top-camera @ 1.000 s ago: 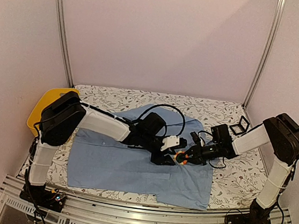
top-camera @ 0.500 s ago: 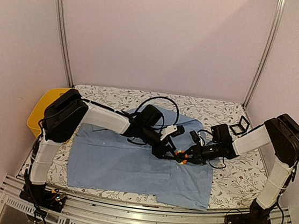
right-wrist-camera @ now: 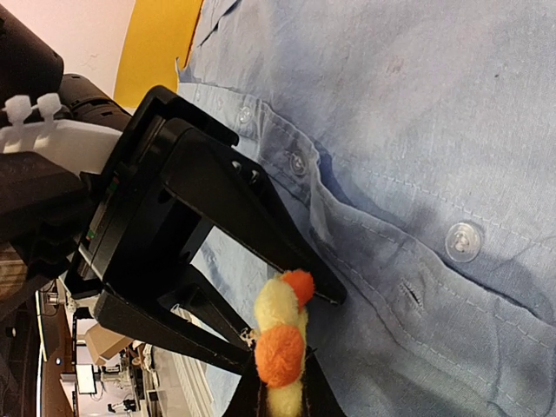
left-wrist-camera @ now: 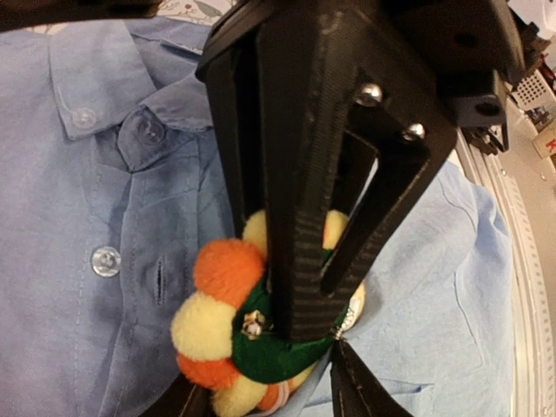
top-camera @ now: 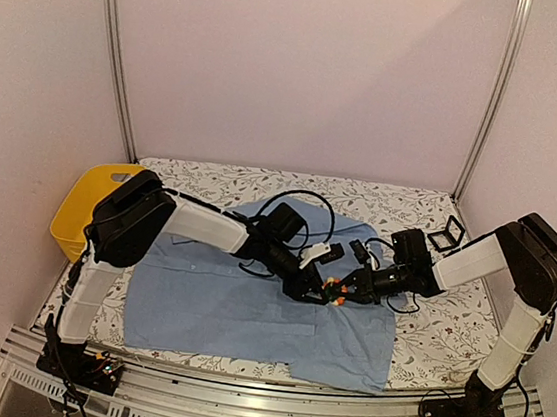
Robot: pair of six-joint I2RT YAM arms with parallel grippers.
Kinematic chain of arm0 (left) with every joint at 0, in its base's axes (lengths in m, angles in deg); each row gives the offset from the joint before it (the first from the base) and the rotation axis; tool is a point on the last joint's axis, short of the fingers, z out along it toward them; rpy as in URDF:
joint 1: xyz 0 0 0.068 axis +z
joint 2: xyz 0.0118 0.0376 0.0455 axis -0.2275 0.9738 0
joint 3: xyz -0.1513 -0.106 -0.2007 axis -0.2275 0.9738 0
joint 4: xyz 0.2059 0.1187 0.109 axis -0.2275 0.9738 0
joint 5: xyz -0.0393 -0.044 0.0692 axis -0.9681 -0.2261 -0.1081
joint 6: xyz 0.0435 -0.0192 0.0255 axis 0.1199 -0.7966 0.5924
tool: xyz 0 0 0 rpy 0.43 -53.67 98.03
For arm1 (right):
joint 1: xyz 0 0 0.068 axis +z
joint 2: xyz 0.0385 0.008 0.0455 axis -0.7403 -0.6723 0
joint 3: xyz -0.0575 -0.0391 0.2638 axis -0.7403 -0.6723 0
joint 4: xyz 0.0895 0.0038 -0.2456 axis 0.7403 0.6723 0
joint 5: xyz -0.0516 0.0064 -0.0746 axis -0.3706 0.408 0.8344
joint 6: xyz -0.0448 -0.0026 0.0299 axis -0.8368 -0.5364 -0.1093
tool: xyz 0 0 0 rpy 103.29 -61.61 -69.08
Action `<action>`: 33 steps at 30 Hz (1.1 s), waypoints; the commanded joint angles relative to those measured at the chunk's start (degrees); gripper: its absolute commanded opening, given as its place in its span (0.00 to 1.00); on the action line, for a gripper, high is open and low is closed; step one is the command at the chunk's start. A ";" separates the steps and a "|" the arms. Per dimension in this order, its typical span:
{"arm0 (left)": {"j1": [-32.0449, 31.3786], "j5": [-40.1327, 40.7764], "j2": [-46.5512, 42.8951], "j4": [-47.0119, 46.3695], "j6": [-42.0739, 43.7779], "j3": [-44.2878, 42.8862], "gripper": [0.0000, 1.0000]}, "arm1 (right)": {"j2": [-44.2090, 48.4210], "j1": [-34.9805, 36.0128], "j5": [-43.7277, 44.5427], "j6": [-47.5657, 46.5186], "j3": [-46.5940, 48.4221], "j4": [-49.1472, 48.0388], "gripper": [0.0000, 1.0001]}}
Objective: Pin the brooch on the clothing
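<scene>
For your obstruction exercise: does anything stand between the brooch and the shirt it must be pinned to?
No loose object does. The right tool holds the brooch over the shirt by its buttons; the open left tool flanks it.

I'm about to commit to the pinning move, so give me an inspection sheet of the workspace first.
Surface: floral-patterned table cover, showing around the shirt.
Job's things: light blue button-up shirt spread flat; round orange-and-yellow pompom brooch with green back held near the button placket; cannot tell whether it is pinned.
Clutter: yellow plastic basket at the far left; small black square frame at the far right.
Claws: right claw shut on the brooch; left claw open, fingers either side of it.
Cables: black cable arching over the left arm.
Surroundings: pale walls, aluminium posts.
</scene>
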 commanded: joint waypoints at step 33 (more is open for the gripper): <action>-1.54 -5.91 0.64 0.88 3.57 -2.29 0.00 | -1.89 0.54 -0.64 1.43 -1.49 -3.65 0.00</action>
